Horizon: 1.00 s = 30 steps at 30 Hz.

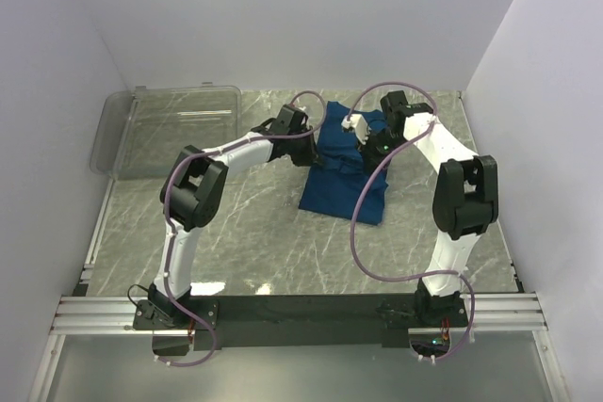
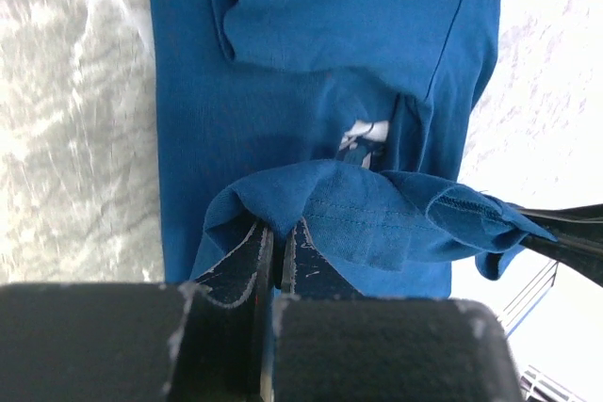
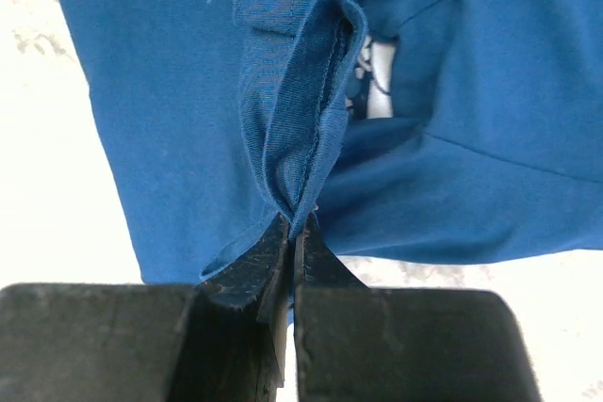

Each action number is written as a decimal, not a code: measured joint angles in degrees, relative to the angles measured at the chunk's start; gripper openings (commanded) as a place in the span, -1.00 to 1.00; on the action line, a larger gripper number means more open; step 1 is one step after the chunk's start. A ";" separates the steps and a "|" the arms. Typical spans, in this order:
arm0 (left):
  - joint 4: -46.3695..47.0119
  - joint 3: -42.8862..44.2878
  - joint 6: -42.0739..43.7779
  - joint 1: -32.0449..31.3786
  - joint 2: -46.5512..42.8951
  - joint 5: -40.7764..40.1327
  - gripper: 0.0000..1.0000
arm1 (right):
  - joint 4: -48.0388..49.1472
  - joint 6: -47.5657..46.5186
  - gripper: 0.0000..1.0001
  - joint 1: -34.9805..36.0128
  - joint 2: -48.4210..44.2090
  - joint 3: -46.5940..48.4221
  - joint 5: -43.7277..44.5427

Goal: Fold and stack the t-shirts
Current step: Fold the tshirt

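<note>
Spotting dk blue t-shirt [image 1: 341, 185] rumpled mid-table [image 1: 254, 233], twd the far edge, w/ a bit of pale print [image 2: 363, 132] peeking between folds. Pinching a stitched fold at its left side w/ L hand [image 2: 279, 233], clamped tight; same w/ R hand [image 3: 294, 223] on a hemmed edge at far right, both folds lifted off cloth below. Clear bin [image 1: 160, 129] over at far-left corner.

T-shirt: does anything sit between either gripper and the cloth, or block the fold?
Nothing visible does. The left gripper and the right gripper are each shut directly on a raised fold of the t-shirt. The clear bin sits apart from it, at the far left.
</note>
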 measured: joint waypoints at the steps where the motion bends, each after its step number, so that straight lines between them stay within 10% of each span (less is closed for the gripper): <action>1: -0.13 0.61 0.00 0.09 0.48 0.07 -0.99 | -0.07 0.15 -0.99 -0.07 0.26 0.48 0.07; 9: -1.05 3.67 0.04 0.74 2.71 0.96 -0.85 | 0.37 2.21 -0.61 -0.17 2.43 2.67 0.98; 17: -3.02 6.88 -0.09 0.96 2.71 -1.70 0.27 | 9.86 14.21 0.20 -0.20 2.08 2.67 8.66; 24: -4.28 8.90 2.54 2.05 -2.45 -7.41 0.14 | 16.02 24.17 0.04 -1.66 -4.74 2.23 13.68; 30: -1.60 -5.42 5.31 3.08 -19.85 -5.97 -0.63 | 8.90 16.57 -0.10 -2.93 -11.06 -1.46 3.69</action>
